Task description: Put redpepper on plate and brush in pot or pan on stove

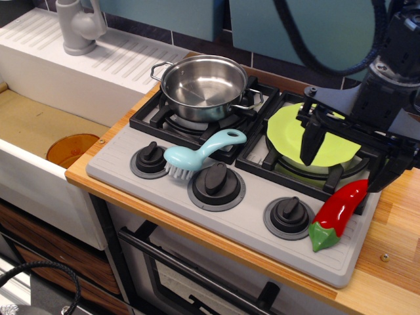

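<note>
The redpepper lies on the front right of the grey stove, green stem toward me, its upper tip by the right burner's edge. The lime-green plate rests on the right burner grate. My gripper hangs open over the plate's right side, with one black finger over the plate and the other just above the pepper's upper tip; it holds nothing. The light blue brush lies between the left and middle knobs, bristles down-left. The steel pot stands empty on the left burner.
Three black knobs line the stove front. A sink on the left holds an orange-brown disc, with a grey faucet behind it. A wooden counter runs along the stove's right side. A black cable hangs behind the arm.
</note>
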Tool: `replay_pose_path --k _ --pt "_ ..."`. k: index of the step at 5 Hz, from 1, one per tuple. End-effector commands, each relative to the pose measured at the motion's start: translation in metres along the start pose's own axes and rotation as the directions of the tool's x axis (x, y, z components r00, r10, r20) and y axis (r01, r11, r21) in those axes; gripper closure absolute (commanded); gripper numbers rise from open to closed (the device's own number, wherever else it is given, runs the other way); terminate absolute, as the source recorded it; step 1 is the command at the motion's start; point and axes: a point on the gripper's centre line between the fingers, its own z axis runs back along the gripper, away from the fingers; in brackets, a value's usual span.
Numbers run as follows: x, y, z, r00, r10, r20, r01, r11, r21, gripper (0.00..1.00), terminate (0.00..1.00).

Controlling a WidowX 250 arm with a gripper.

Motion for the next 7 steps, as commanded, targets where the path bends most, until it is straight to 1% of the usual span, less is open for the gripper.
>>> replay_pose_path --k 1,3,7 --pt "0.0 0.0 0.0 1.0 0.0 0.0 0.0 1.0 0.0 0.0 0.0" --pt "0.003 -0.01 -0.023 0.999 -0.002 0.037 0.004 0.999 -0.05 0.0 0.0" --pt "0.005 -0.015 -0.054 0.997 -0.008 0.071 0.015 0.996 -0.091 0.0 0.0"
